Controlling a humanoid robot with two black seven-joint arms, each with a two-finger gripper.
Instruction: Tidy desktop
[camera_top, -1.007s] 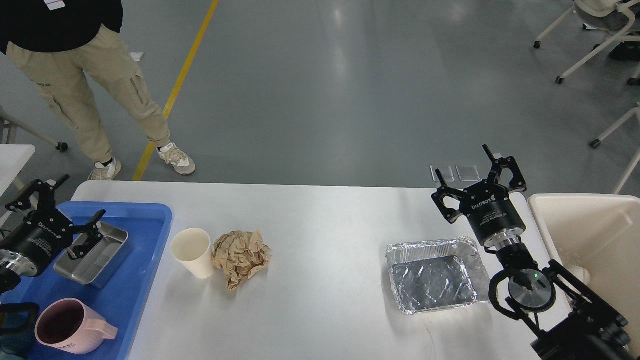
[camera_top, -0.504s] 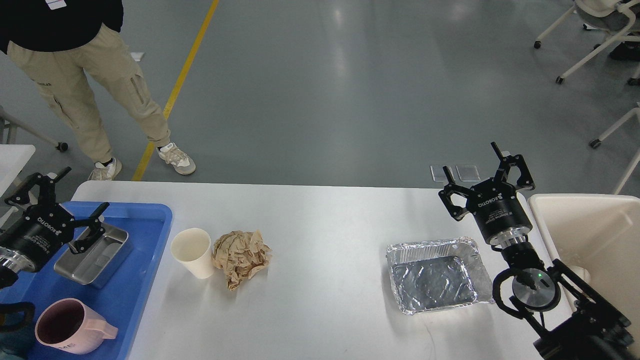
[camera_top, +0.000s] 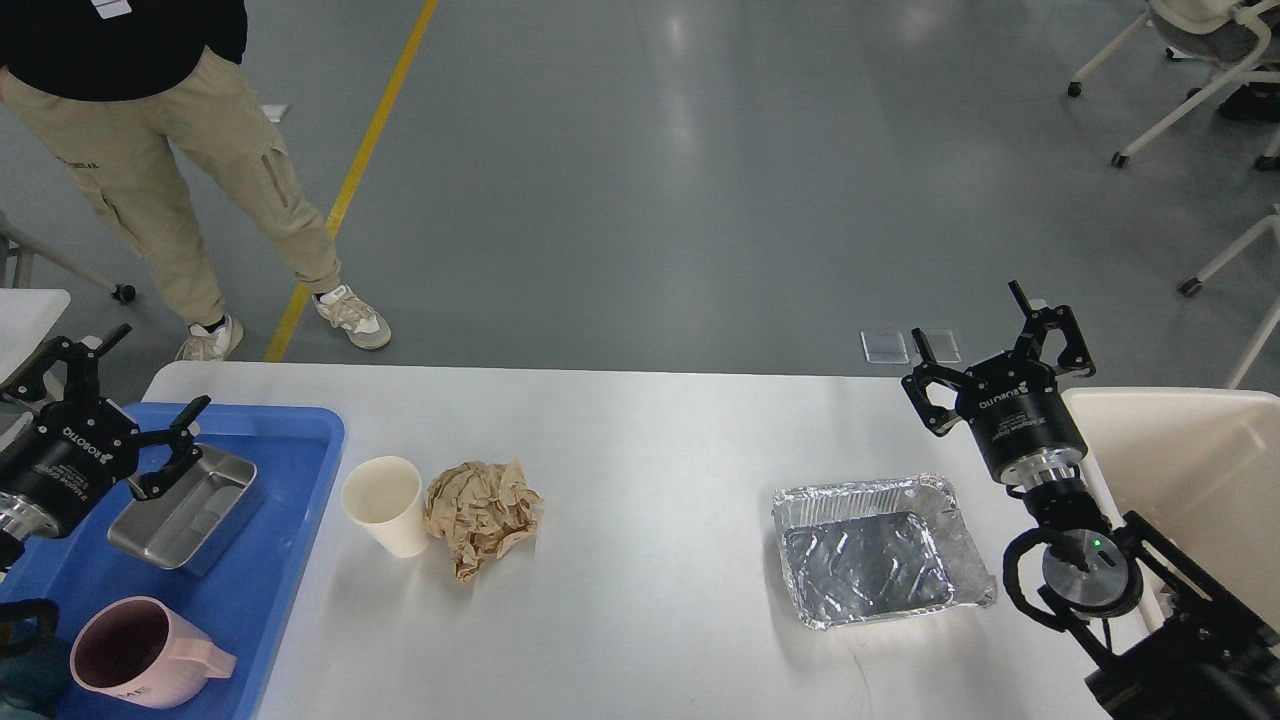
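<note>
The white desktop (camera_top: 640, 440) spans the view. On it stand a white paper cup (camera_top: 385, 505), a crumpled ball of brown paper (camera_top: 482, 514) touching the cup's right side, and an empty foil tray (camera_top: 872, 548) at the right. My left gripper (camera_top: 150, 385) is open and empty, held above the far left part of the blue tray. My right gripper (camera_top: 975, 325) is open and empty, above the table's far right edge, behind the foil tray.
A blue plastic tray (camera_top: 285, 500) at the left holds a steel box (camera_top: 185, 510) and a pink mug (camera_top: 140, 655). A cream bin (camera_top: 1185, 480) stands past the table's right end. A person (camera_top: 170, 150) stands behind the left corner.
My right gripper has moved right and slightly away, off the foil tray's far corner. My left gripper has drifted left and up. Both stay open.
</note>
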